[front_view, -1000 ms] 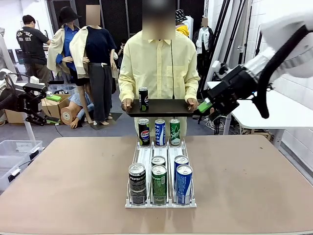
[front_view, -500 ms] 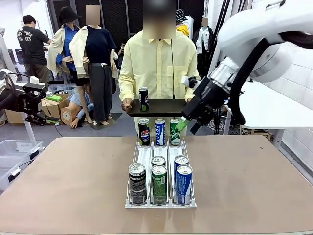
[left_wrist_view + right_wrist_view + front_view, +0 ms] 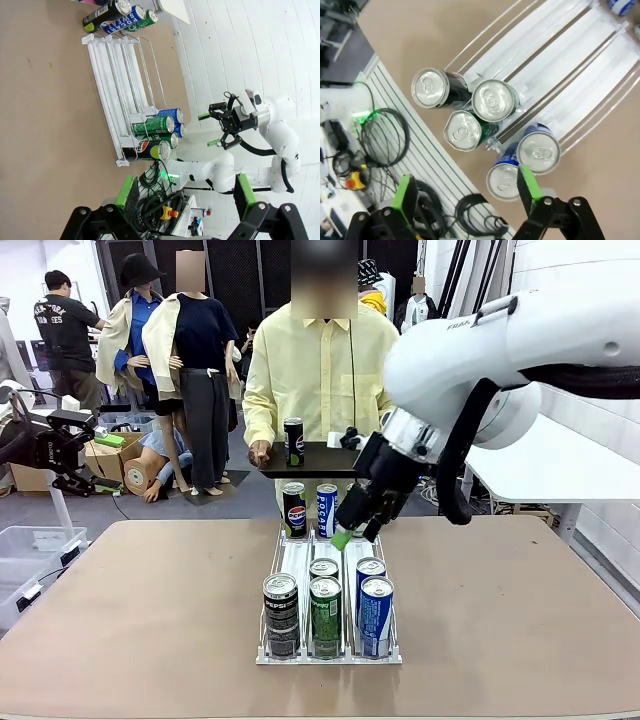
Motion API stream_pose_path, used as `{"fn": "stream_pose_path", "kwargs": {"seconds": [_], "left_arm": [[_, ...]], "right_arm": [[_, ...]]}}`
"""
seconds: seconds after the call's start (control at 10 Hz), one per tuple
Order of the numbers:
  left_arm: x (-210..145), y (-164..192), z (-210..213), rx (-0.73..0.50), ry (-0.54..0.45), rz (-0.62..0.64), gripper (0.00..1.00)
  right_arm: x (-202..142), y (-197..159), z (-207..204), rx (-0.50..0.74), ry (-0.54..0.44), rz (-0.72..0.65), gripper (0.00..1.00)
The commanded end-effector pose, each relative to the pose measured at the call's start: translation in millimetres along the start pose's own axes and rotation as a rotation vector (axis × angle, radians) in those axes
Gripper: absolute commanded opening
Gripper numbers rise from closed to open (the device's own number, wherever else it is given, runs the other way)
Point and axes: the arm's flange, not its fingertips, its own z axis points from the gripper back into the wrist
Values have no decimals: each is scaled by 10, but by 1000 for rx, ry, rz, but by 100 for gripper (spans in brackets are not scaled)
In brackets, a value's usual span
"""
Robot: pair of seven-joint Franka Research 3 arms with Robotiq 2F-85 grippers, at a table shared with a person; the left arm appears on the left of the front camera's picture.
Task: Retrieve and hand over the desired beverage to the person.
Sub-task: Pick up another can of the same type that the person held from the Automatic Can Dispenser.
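The right claw (image 3: 355, 533) hangs over the can rack (image 3: 298, 558) on the counter (image 3: 150, 600), above its near cluster of a green can (image 3: 325, 615) and blue cans (image 3: 376, 610), with its jaws spread wide and empty. The left claw (image 3: 184, 190), off the counter's left side, is likewise wide open and holds nothing. The person (image 3: 320, 370) stands at the far side holding a black tray (image 3: 315, 462) with one can (image 3: 293, 441) on it.

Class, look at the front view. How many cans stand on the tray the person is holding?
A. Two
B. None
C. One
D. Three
C: a single dark can stands upright on the black tray that the person holds.
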Motion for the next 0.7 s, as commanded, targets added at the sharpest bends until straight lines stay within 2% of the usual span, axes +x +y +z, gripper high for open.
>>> {"fn": "stream_pose_path", "kwargs": {"seconds": [0.0, 0.3, 0.6], "left_arm": [[-1, -7, 20, 1, -3, 0, 100], [-1, -7, 20, 1, -3, 0, 100], [-1, -7, 20, 1, -3, 0, 100]], "right_arm": [[96, 91, -135, -45, 45, 12, 100], [203, 265, -295, -96, 101, 58, 100], [235, 388, -476, -181, 103, 75, 100]]}}
